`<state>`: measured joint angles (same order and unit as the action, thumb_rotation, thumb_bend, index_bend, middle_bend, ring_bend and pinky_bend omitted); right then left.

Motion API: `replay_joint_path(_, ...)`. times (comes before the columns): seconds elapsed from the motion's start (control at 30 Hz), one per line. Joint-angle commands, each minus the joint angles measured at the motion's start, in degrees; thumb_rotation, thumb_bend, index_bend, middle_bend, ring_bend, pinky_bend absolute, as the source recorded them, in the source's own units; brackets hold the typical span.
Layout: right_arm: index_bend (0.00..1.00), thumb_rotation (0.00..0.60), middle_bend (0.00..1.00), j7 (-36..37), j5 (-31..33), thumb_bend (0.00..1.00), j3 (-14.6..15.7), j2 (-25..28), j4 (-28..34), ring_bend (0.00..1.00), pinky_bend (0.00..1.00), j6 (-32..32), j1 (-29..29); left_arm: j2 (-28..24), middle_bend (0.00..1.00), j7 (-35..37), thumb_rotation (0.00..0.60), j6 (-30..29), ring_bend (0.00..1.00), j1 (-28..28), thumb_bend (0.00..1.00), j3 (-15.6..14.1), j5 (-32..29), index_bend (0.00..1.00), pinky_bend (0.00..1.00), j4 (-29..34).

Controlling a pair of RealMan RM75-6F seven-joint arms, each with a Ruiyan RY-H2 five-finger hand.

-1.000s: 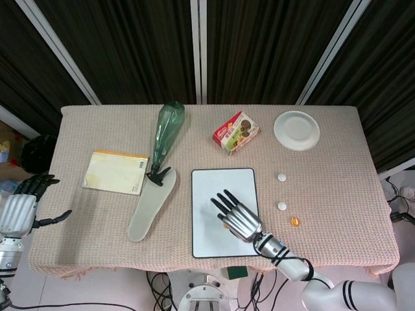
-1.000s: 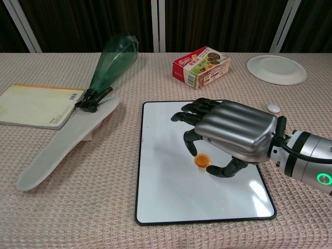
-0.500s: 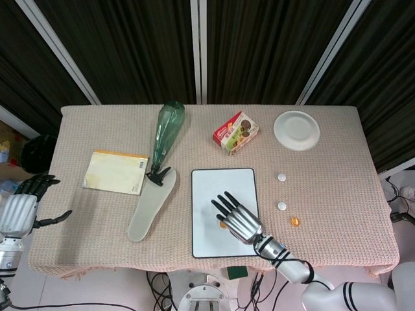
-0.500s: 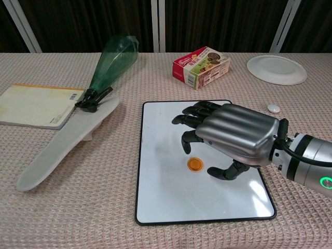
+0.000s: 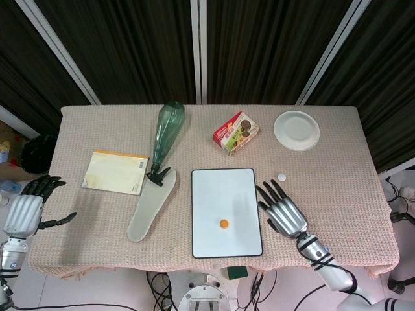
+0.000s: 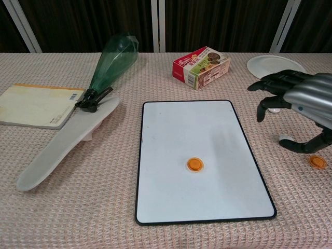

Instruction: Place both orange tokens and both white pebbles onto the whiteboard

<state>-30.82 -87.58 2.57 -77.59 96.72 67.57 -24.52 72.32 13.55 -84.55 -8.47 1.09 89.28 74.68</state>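
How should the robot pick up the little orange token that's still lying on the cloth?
Probably from straight above, pinching its thin rim. The orange token lies flat on the table cloth, so there is nothing to get under and no side tall enough to wrap around. The right hand is empty and hovers just above and behind it, so that hand is the nearest one to use.

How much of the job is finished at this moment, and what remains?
Done: one orange token lies on the whiteboard. In hand: nothing; the right hand hovers open above the second orange token. Left: that token and both white pebbles; both pebbles are visible.
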Motion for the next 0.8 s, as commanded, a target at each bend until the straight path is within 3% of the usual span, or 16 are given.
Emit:
replay_joint_path(0.03,0.37,0.6,0.04,2.74,2.25,0.3,0.66,1.22,-2.44,0.0,0.0,0.67,2.11,0.44,0.21,-0.11,0.346,0.08,0.13,-0.2,0.09,-0.17,0.4,0.26,0.19,0.01)
replay_joint_path(0.23,0.38,0.6,0.03,6.81,2.52,0.3,2.45,1.43,-6.32,0.0,0.0,0.72,4.31,0.51,0.21,0.11,0.346,0.31,0.13,-0.74,0.09,-0.33,1.11,0.26,0.19,0.04)
replay_joint_path(0.47,0.38,0.6,0.03,5.99,2.01,0.3,3.72,1.53,-8.26,0.0,0.0,1.71,6.45,0.13,0.21,-0.59,0.345,0.46,0.13,-1.03,0.09,-0.18,1.04,0.26,0.19,0.85)
replay_joint_path(0.8,0.39,0.6,0.03,5.08,3.48,0.3,2.67,-0.85,-11.66,0.0,0.0,-0.46,6.58,0.21,0.21,-1.9,0.346,0.85,0.13,-1.47,0.09,-0.37,1.32,0.26,0.19,1.92)
